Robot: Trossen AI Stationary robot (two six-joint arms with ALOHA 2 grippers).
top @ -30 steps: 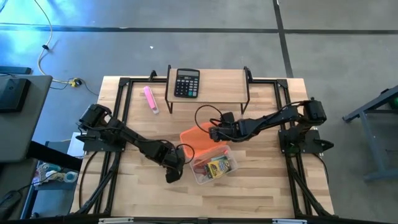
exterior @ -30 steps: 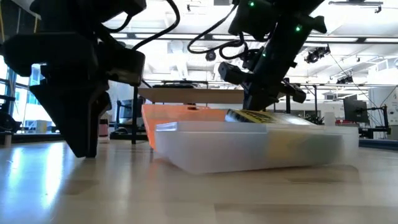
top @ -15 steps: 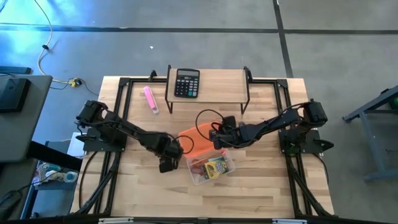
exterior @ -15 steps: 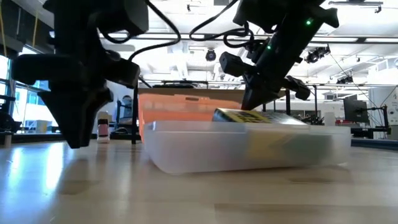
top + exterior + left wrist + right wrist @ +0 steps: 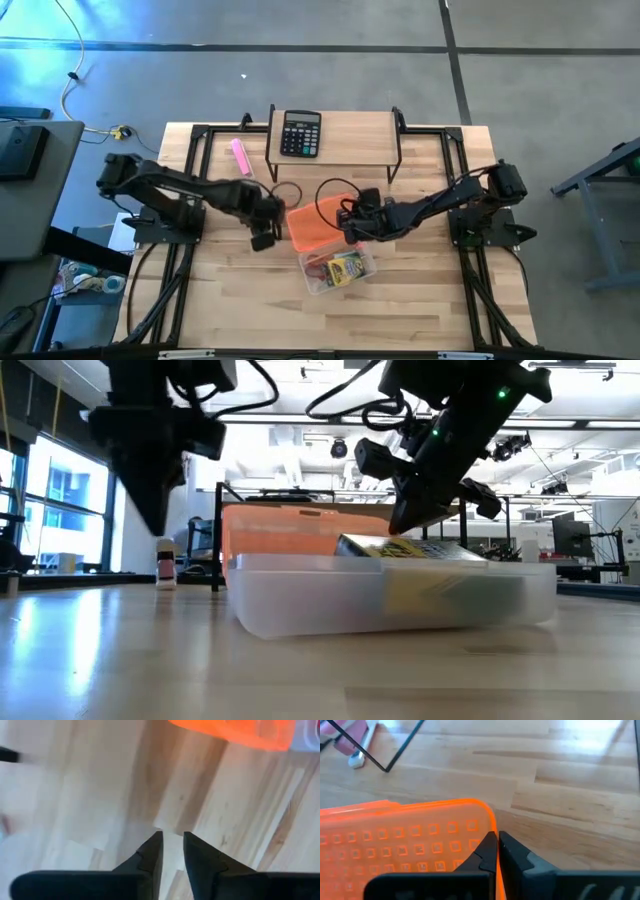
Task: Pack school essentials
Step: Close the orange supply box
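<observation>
Working from left to right across the counter (image 5: 230, 300), we find the left gripper (image 5: 264, 237) moving empty just beside the orange lid's (image 5: 318, 224) outer edge, with nothing in its grasp. In its wrist view its dark tapered fingers (image 5: 151, 856) stand narrow, a thin gap between the tips, above bare wood. It is not parked but rising, its fingers closing.

Next comes the lid, a thin translucent orange plastic panel with rounded corners and a moulded grid of small squares. It stands raised behind the clear container (image 5: 390, 595), a frosted rectangular box with rounded edges resting flat on the counter. Inside lie the school essentials (image 5: 338, 270), including a yellow box and assorted small stationery; single items are too small to tell apart.

At the right, the right gripper (image 5: 497, 845) pinches the lid's corner edge, fingers closed on the thin plastic. We judge this grip serves to fold the lid down over the box.
</observation>
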